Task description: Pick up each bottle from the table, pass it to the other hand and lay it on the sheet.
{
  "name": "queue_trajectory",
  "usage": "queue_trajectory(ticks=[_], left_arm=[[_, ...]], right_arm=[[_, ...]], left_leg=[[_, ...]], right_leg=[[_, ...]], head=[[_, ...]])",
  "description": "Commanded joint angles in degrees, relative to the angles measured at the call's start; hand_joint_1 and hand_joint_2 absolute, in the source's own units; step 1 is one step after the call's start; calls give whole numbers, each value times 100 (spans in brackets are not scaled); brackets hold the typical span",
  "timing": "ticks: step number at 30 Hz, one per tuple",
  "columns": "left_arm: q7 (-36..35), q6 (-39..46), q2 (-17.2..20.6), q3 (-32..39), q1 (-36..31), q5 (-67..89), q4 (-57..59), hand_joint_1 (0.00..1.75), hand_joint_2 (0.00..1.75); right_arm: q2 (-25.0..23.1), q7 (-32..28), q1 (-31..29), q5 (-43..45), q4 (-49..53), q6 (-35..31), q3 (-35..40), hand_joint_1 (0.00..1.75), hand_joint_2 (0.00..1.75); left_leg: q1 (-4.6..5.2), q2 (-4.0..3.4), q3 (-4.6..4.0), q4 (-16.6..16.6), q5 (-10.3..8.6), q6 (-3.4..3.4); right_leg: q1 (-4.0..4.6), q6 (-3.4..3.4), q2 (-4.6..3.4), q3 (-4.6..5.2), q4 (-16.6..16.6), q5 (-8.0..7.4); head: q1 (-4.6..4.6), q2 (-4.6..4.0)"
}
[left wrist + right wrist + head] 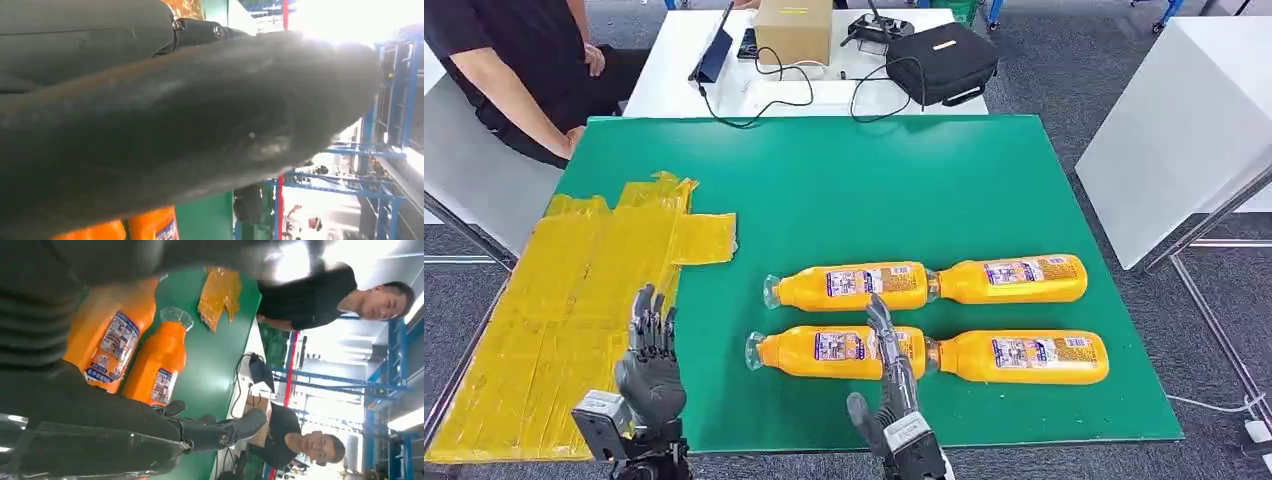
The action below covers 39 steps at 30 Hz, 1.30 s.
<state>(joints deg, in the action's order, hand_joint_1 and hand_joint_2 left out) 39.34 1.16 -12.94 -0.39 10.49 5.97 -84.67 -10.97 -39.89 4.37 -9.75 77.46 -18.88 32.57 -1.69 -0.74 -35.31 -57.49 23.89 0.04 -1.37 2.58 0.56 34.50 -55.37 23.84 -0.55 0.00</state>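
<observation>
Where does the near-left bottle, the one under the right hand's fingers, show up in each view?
Head view: near-left bottle, front row, partly under the right hand.
Left wrist view: orange bottle parts at the bottom edge; which bottle, I cannot tell.
Right wrist view: probably the larger bottle beside the hand.
Shared landmark: green table.

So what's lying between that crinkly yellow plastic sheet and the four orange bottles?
Nothing but bare green tabletop. The head view shows an open strip of it between the yellow plastic sheet and the nearest orange bottles, with the left hand raised over the sheet's edge.
</observation>
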Motion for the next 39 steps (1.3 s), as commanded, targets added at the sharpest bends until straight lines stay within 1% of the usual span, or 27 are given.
queue_trajectory(ticks=[1,2,3,5,7,14,17,18,20,21,22,23,24,25,26,27,28,29,30,31,32,33,35,36,37,38,39], left_arm=[[66,7,-77,228,21,31,52,0,0],[66,7,-77,228,21,31,52,0,0],[66,7,-77,228,21,31,52,0,0],[66,7,-77,228,21,31,52,0,0],[66,8,-87,209,70,26,18,0,0],[66,8,-87,209,70,26,18,0,0],[66,3,-66,193,155,6,-27,0,0],[66,-321,-51,1112,-40,-103,-51,0,0],[66,-351,-112,1144,52,-87,-225,0,0],[66,-328,-155,1139,97,-50,-315,0,0],[66,-260,-230,1075,169,37,-413,0,0],[66,-138,-272,958,251,136,-502,0,0],[66,-49,-309,848,304,178,-558,0,0],[66,-49,-309,848,304,178,-558,0,0],[66,78,-311,732,305,209,-469,0,0],[66,159,-321,673,283,309,-431,0,0],[66,193,-312,633,287,368,-394,0,0],[66,160,-280,530,320,405,-350,0,0],[66,151,-268,465,346,441,-320,0,0],[66,166,-240,260,357,480,-251,0,0],[66,120,-193,80,312,453,-186,0,0],[66,122,-170,-22,273,432,-128,0,0],[66,174,-125,-299,138,441,46,0,0],[66,213,-139,-447,12,448,183,0,0],[66,213,-139,-447,12,448,183,0,0],[66,213,-139,-447,12,448,183,0,0],[66,213,-139,-447,12,448,183,0,0]], right_arm=[[139,-11,-209,32,-322,34,40,0,0],[139,-11,-209,32,-322,34,40,0,0],[139,-11,-209,32,-322,34,40,0,0],[139,-11,-209,32,-322,34,40,0,0],[131,-11,-219,19,-330,19,23,0,0],[131,-11,-219,19,-330,19,23,0,0],[95,-11,-254,5,-376,40,17,0,0],[-178,-11,-497,104,-900,-27,423,0,0],[-141,-11,-451,121,-795,-14,450,0,0],[-107,-11,-437,105,-745,-11,469,0,0],[-37,-11,-405,118,-608,30,487,0,0],[10,-11,-371,140,-506,132,448,0,0],[41,-11,-388,135,-491,212,398,0,0],[41,-11,-388,135,-491,212,398,0,0],[61,-11,-439,116,-527,284,307,0,0],[67,-11,-447,47,-475,322,227,0,0],[80,-11,-437,-16,-457,331,184,0,0],[101,-11,-406,-121,-440,274,101,0,0],[124,-11,-385,-143,-429,263,48,0,175],[180,-11,-314,-181,-427,241,-124,0,175],[222,-11,-239,-222,-342,237,-250,0,175],[242,-11,-179,-239,-268,226,-337,0,175],[310,-11,50,-512,-10,76,-560,0,175],[387,-11,265,-695,263,28,-705,0,175],[387,-11,265,-695,263,28,-705,0,175],[387,-11,265,-695,263,28,-705,0,175],[387,-11,265,-695,263,28,-705,0,175]], left_leg=[[2,-1,25,6,7,7],[0,1,8,4,2,4],[2,2,31,6,9,8],[2,1,37,6,12,9],[2,-1,21,6,5,6],[2,-1,21,6,5,6],[3,1,36,6,12,10],[2,-3,43,4,17,13],[-1,-8,19,7,5,4],[-2,-9,29,9,6,4],[-4,-7,20,3,7,4],[-2,-2,37,-1,17,9],[-2,1,22,-1,10,7],[0,2,37,-1,17,10],[1,1,23,1,9,7],[1,3,37,1,14,10],[1,6,22,3,6,7],[2,8,31,3,9,8],[4,9,36,4,10,9],[2,10,25,4,5,6],[4,20,41,6,10,11],[4,17,22,7,1,6],[7,41,39,8,6,12],[5,38,19,7,-2,8],[6,37,29,7,2,11],[7,30,16,6,-2,7],[6,35,31,6,4,11]], right_leg=[[0,-12,-7,-22,5,6],[2,-7,-3,-8,5,1],[0,-15,-5,-28,4,9],[1,-17,-8,-33,3,11],[0,-10,-6,-17,4,4],[0,-10,-6,-17,4,4],[-1,-16,-8,-31,3,11],[1,-18,-13,-38,3,14],[2,-10,-12,-14,5,2],[3,-16,-16,-22,5,3],[4,-11,-13,-15,2,4],[4,-17,-11,-32,-1,15],[2,-11,-5,-21,0,10],[1,-15,-7,-34,-1,17],[-1,-10,-5,-21,1,10],[0,-15,-5,-35,1,16],[0,-10,0,-22,3,8],[-1,-14,0,-30,2,12],[-2,-15,0,-35,1,14],[0,-12,3,-26,3,9],[-2,-16,10,-45,5,16],[-2,-9,11,-23,6,7],[-5,-16,31,-46,5,20],[-3,-8,32,-25,8,10],[-4,-11,29,-35,7,14],[-5,-6,26,-20,5,9],[-4,-11,26,-35,7,14]], head=[[-2,0],[-2,0],[-2,0],[-2,0],[-2,0],[-2,0],[-2,0],[-2,0],[-2,0],[-2,0],[-2,0],[0,0],[0,0],[0,0],[-2,0],[0,0],[0,0],[0,0],[-2,0],[0,0],[0,0],[-2,0],[-2,0],[0,0],[-2,0],[-2,0],[0,0]])
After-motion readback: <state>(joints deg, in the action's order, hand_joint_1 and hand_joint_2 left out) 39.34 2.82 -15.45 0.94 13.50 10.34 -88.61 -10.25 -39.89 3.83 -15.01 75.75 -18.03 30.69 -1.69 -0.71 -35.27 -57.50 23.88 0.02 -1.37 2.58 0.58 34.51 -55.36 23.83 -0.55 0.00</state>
